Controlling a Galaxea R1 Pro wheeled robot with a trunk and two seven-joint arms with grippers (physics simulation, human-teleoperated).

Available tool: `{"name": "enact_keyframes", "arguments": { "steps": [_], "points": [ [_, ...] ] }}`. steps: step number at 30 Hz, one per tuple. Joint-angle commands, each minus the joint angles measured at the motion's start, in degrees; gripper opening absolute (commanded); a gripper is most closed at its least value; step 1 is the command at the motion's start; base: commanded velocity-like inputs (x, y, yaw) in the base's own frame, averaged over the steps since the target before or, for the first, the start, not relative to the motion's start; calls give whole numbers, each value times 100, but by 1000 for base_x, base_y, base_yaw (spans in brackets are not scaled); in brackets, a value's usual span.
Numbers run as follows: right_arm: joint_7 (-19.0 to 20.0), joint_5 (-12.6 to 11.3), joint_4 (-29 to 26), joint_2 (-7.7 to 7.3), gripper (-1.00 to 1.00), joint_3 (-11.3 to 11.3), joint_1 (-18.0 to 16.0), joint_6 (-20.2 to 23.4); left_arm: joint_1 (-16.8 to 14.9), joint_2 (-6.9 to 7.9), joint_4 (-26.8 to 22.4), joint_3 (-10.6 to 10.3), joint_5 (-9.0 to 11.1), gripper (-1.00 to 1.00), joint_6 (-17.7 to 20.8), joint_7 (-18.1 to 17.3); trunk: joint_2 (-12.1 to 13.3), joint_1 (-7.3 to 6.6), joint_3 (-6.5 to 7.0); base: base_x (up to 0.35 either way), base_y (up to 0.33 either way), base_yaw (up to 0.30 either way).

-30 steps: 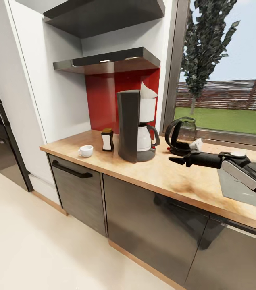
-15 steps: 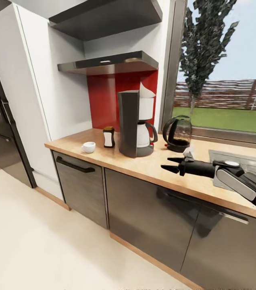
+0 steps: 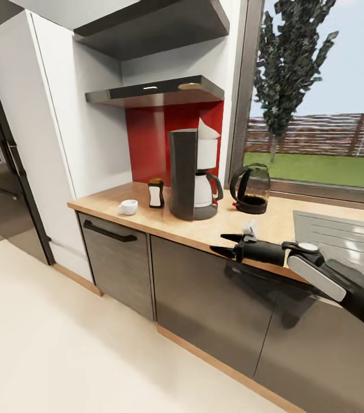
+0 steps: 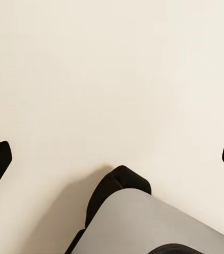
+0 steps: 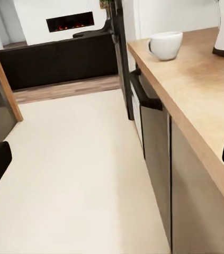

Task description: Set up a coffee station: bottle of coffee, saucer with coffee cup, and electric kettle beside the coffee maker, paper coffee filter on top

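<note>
On the bench [image 3: 222,229] stand the coffee maker [image 3: 190,175] and electric kettle [image 3: 251,189]; both the right gripper [image 3: 226,244] and left gripper [image 4: 112,159] are spread apart.

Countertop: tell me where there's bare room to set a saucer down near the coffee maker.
On the countertop, bare wood runs in front of the coffee maker and kettle, up to the right gripper. A narrower patch lies at the far-left end beyond the cup. It's crowded between cup, coffee bottle and coffee maker.

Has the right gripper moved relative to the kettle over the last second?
Yes. The right gripper has drawn back from the kettle toward the countertop's front edge.
</note>
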Motion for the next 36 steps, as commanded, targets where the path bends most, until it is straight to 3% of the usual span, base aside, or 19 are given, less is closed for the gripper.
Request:
{"name": "enact_keyframes", "arguments": {
  "steps": [1,5,7,8,9,10,12,15,19,22,23,24,27,29,31,34,36],
  "points": [
    [-62,-54,-26,45,100,14,24,28,-4,1,9,46,-20,100,-12,-31,-3,-1,-6,-10,4,0],
    [-377,-16,-89,395,100,18,317,3,-3,4,9,46,-21,100,-12,-32,-3,-1,-6,-4,2,0],
    [-468,-2,-93,461,100,19,513,-6,-4,5,9,46,-20,100,-12,-33,-3,-1,-6,-1,0,0],
    [-528,54,-96,501,100,18,789,-18,-5,5,9,46,-19,100,-12,-46,-3,-1,-6,0,0,0],
    [-549,121,-96,511,100,15,984,-21,-5,6,9,46,-19,100,-12,-57,-3,-1,-6,0,0,0],
    [-566,277,-70,520,100,12,1586,-67,-5,3,5,46,-16,100,-12,-76,-3,-1,-6,0,0,0],
    [-566,320,-4,521,100,12,1798,-183,-5,2,0,43,-16,100,-12,-80,-3,-1,-6,0,0,0],
    [-523,366,503,510,100,3,2568,-891,-3,6,-24,1,-16,100,-14,-199,-3,-1,-6,0,0,0],
    [-514,374,1063,512,100,4,3253,-1139,-3,9,-159,-28,-17,100,-12,-455,-3,-1,-6,0,0,0],
    [-442,373,1932,521,100,8,3836,-1515,-5,9,-482,-48,-29,100,-12,-646,-3,-1,-6,0,0,0],
    [-269,341,2889,538,100,10,4162,-2012,-4,4,-807,-72,-41,100,-12,-709,-3,-1,-6,0,0,0],
    [-184,334,3137,551,100,11,4224,-2122,-4,1,-909,-78,-43,100,-12,-721,-3,-1,-6,0,0,0],
    [563,289,4347,632,100,-2,4423,-2454,-4,-59,-1414,-90,-48,100,-12,-786,-3,-1,-6,0,0,0],
    [986,165,5014,656,100,-12,4472,-2537,-4,-106,-1567,-90,-49,100,-12,-813,-3,-1,-6,0,0,0],
    [1491,-407,6047,671,100,-38,4513,-2596,-5,-169,-1659,-66,-56,100,-12,-830,-3,-1,-6,0,0,0],
    [1825,-1524,6913,677,100,-43,4529,-2609,-5,-195,-1677,-26,-59,100,-12,-833,-3,-1,-6,0,0,0],
    [1860,-1668,7006,676,100,-45,4530,-2609,-5,-197,-1681,-22,-59,100,-12,-833,-3,-1,-6,0,0,0]
  ]
}}
